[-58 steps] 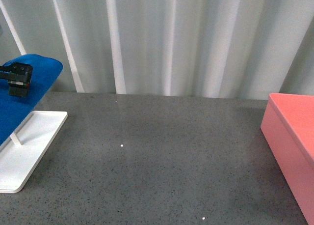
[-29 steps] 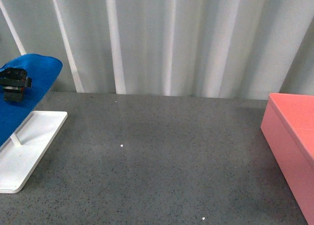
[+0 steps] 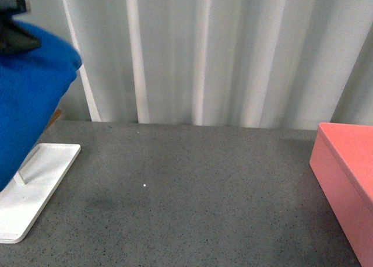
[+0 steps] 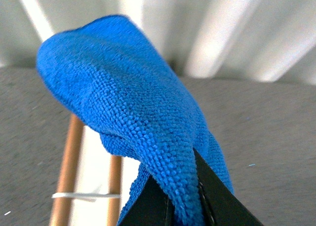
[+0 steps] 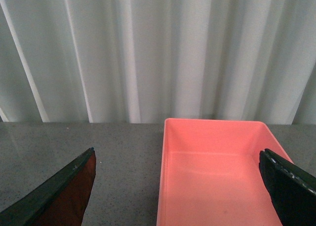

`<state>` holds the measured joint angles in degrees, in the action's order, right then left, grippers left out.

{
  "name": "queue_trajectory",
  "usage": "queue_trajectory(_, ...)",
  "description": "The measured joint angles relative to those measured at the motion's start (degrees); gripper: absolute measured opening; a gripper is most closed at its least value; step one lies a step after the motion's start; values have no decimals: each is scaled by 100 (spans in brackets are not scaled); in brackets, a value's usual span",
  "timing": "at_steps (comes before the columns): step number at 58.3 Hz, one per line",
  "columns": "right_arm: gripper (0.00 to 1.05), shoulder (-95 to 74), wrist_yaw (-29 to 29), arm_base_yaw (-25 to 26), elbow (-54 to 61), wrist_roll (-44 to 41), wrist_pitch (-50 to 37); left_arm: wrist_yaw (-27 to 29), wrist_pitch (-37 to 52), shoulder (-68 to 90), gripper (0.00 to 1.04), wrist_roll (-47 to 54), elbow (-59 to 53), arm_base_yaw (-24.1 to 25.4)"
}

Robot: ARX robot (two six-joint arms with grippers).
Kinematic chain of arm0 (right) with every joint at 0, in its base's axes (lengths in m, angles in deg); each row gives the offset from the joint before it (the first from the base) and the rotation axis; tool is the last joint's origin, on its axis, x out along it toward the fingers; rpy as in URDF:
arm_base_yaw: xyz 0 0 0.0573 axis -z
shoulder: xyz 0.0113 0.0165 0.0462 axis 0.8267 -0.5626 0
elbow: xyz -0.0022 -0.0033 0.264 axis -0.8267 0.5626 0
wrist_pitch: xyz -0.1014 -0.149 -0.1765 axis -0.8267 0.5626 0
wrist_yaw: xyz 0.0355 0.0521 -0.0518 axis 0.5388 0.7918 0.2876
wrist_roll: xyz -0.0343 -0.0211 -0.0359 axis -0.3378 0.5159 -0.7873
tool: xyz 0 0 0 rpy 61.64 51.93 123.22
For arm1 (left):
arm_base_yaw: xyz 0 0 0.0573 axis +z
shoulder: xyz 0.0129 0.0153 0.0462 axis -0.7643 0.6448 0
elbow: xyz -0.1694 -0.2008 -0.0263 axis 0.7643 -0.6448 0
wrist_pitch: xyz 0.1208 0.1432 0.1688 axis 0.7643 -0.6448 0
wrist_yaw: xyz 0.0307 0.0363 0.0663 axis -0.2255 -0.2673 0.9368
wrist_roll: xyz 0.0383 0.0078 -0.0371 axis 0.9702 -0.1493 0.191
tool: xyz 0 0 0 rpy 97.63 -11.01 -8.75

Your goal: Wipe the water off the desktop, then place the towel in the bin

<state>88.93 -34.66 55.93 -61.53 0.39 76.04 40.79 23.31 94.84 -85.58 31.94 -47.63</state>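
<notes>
The blue towel [image 3: 29, 104] hangs at the far left above the white rack, pinched in my left gripper [image 3: 16, 41], which is shut on it near the top left corner. In the left wrist view a fold of the towel [image 4: 128, 97] is squeezed between the black jaws of the left gripper [image 4: 185, 206]. The dark speckled desktop [image 3: 192, 185] shows a faintly darker patch [image 3: 111, 200]; I cannot tell whether it is water. The salmon-pink bin [image 3: 344, 168] stands at the right edge. My right gripper [image 5: 177, 153] is open, pointing towards the empty bin [image 5: 217, 186].
A white rack base [image 3: 35, 185] lies at the left of the table, with wooden rods [image 4: 69, 171] rising under the towel. A pleated grey-white curtain [image 3: 221, 51] closes off the back. Small white specks [image 3: 144, 185] dot the tabletop.
My left gripper has risen towards the top left corner with the towel, which now hangs higher and fuller above the rack. The front view has shifted slightly.
</notes>
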Motion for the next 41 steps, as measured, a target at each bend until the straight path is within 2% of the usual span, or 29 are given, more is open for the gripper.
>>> queue_trajectory(5,98,0,0,0,0,0,0,-466,197,-586,5,-503,-280,-387)
queue_trajectory(12,98,0,0,0,0,0,0,-693,470,-994,5,-1060,-619,-898)
queue_trajectory(29,98,0,0,0,0,0,0,-667,1423,-1207,5,-2221,-1237,-2302)
queue_trajectory(41,98,0,0,0,0,0,0,-284,1342,-1058,5,-2173,-1220,-2634)
